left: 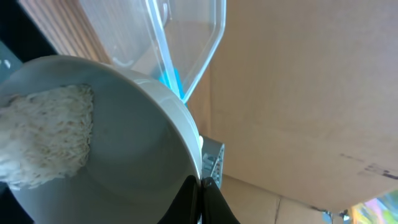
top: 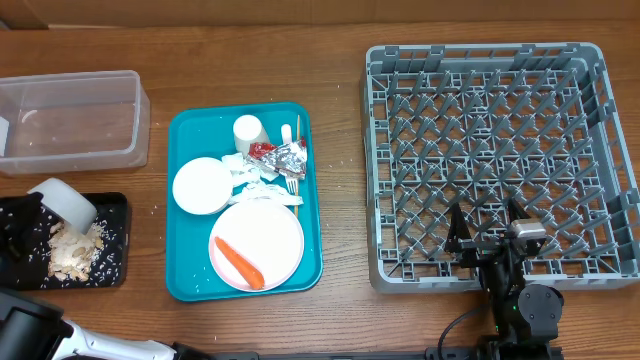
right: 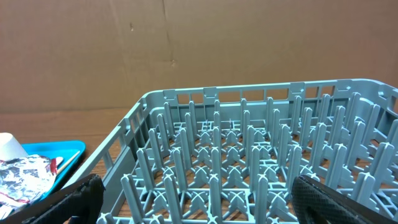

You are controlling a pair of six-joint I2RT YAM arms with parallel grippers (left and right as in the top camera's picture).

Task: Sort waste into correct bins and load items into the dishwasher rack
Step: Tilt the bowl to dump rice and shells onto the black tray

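At the far left, the left claw [left: 200, 193] pinches the rim of a white bowl [top: 62, 200], tipped mouth-down over the black tray [top: 112, 268] directly beneath it. Beige rice scraps [top: 75, 250] lie heaped there, and the wrist view shows a clump clinging to the bowl's inner wall. The bowl looks stiff, smooth and probably slick, so this thin hold on the rim could slip if shaken hard. Just beyond the claw sits the clear tub [top: 70, 120]. Well to its right, the teal tray [top: 185, 280] carries a second bowl [top: 202, 186], a cup [top: 248, 130], napkins [top: 250, 178], foil and red wrapper [top: 280, 155] and a white plate [top: 270, 235] with the carrot [top: 240, 262] on it. Napkins and foil should be light and soft, easy to pinch at any raised fold. The carrot looks firm and apt to roll, so it is best taken across its middle. Farthest right, the right claw [top: 487, 228] hangs with fingers spread, holding nothing, over the near edge of the dishwasher rack [top: 500, 120], which stretches ahead of it.
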